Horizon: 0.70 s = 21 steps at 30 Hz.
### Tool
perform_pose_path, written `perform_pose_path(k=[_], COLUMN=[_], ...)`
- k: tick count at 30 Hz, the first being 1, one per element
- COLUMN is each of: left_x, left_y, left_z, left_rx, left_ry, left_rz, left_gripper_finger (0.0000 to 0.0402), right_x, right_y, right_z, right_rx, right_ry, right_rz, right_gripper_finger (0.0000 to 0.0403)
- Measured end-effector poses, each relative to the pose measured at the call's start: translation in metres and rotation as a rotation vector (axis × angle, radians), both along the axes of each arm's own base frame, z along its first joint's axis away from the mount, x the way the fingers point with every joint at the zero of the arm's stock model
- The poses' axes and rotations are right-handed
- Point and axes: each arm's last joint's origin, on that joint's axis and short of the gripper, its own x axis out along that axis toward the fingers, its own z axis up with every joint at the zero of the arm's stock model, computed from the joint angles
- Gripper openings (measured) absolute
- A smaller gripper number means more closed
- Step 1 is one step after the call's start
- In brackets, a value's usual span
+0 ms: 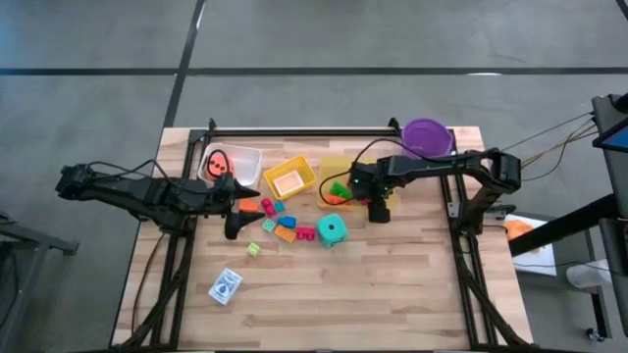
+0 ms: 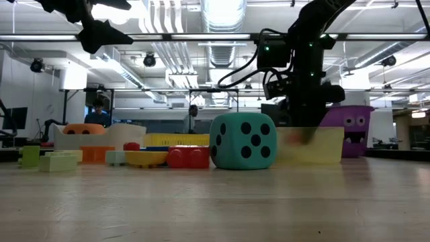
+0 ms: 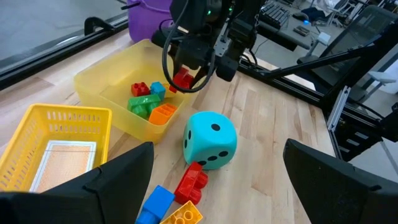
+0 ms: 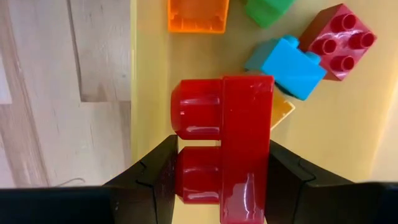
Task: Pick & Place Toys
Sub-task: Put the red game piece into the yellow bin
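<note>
Right end effector (image 4: 221,177) grips red brick (image 4: 222,143) above bricks in yellow bin (image 3: 102,87).

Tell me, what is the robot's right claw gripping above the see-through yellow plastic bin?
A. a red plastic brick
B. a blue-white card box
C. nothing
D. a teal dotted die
A: the right claw is shut on a red plastic brick, hanging over the see-through yellow plastic bin with other bricks inside.
</note>
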Motion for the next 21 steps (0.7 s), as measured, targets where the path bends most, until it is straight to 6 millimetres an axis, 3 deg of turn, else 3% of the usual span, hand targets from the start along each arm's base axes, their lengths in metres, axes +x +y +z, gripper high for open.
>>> perform_pose_path(k=[21], left_x=[0.0], left_y=[0.0], left_z=[0.0001], left_rx=[0.0], left_ry=[-0.001], left_rz=[0.0], left_gripper_finger=[0.0358], right_x=[-0.0037], right_y=[0.001], right_z=[-0.0101], right_rx=[-0.003], right_ry=[-0.005], right_rz=[0.018], right_gripper_finger=[0.0161])
